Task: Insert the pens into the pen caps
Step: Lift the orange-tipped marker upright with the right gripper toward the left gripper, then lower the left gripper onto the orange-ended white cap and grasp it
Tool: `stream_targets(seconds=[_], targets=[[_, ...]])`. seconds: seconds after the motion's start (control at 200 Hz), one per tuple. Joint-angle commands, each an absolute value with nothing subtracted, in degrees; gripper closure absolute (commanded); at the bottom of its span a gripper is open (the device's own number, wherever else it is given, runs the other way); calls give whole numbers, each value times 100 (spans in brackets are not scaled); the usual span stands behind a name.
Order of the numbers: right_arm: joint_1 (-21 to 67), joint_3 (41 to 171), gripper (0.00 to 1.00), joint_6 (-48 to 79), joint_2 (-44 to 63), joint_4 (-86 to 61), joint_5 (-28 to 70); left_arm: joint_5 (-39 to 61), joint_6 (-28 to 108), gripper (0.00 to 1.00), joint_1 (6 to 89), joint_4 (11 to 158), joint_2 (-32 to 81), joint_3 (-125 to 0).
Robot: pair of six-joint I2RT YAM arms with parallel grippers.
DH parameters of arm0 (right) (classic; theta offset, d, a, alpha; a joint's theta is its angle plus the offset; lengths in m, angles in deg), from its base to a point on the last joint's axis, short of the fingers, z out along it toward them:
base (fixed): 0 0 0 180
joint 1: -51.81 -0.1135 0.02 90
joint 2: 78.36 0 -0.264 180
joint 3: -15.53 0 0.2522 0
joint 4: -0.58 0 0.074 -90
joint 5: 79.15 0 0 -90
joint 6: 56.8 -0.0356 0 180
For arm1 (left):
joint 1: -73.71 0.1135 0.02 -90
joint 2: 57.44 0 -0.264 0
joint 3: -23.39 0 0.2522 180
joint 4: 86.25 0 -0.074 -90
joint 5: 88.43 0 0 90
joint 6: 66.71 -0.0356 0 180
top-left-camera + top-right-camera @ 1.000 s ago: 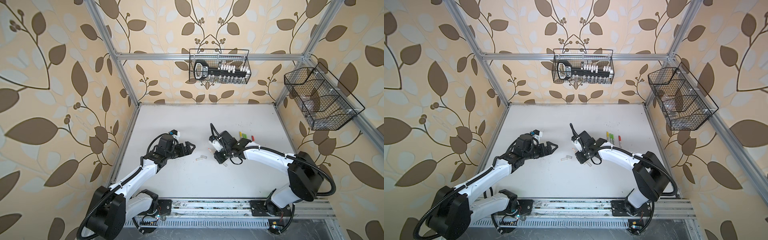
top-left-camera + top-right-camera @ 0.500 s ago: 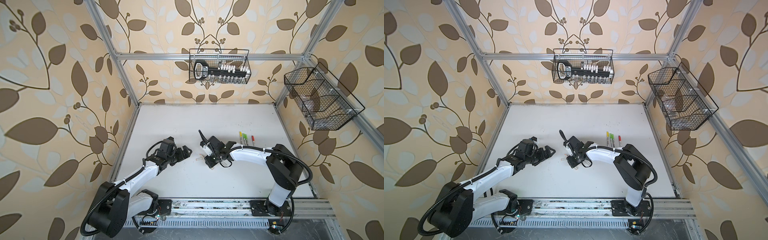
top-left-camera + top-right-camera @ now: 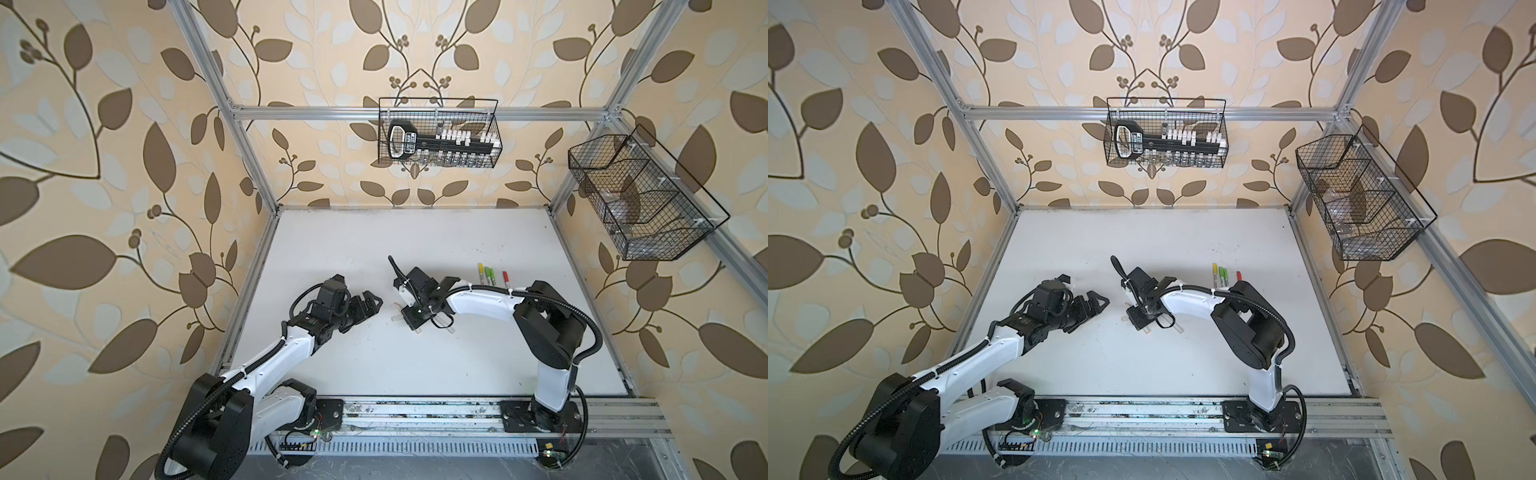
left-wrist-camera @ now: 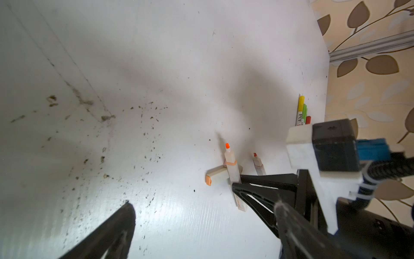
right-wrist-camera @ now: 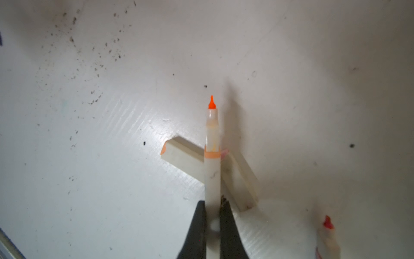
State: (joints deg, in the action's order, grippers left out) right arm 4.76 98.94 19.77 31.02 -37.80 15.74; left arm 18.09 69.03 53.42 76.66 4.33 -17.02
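Right gripper (image 5: 212, 206) clamps the orange-tipped pen (image 5: 211, 175) over two whitish caps (image 5: 181, 155); left gripper (image 4: 180, 194) gapes wide.

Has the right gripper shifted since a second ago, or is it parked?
Yes. The right gripper, jaws shut on an orange-tipped pen, has travelled left in both top views, away from the row of capped pens, which has stayed put.

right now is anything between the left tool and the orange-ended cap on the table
Mostly no: bare table lies between the open left tool and the orange-ended cap. But the orange-tipped pen, held by the right tool, crosses above the cap's far end, where a second cap lies close.
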Motion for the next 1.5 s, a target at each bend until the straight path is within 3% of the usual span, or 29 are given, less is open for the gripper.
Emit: stream_targets(seconds=[0.0,0.6,0.885,1.16,1.495], targets=[[535,10016,99,2104,3256,-4038,1409,1773,7117,1,5297,7718,298,-1562],[620,10853,99,2721,3831,-4639,1545,1589,8228,1,4761,8609,483,-1022],[364,10544,99,3011,3662,-4758,2185,1463,8596,1,4726,8984,426,-817],[294,10068,99,2594,3252,-4439,2207,1468,8643,2,4728,8846,660,-930],[671,9173,99,2362,2108,-4287,1919,1238,7895,28,4333,7022,1800,-2304]])
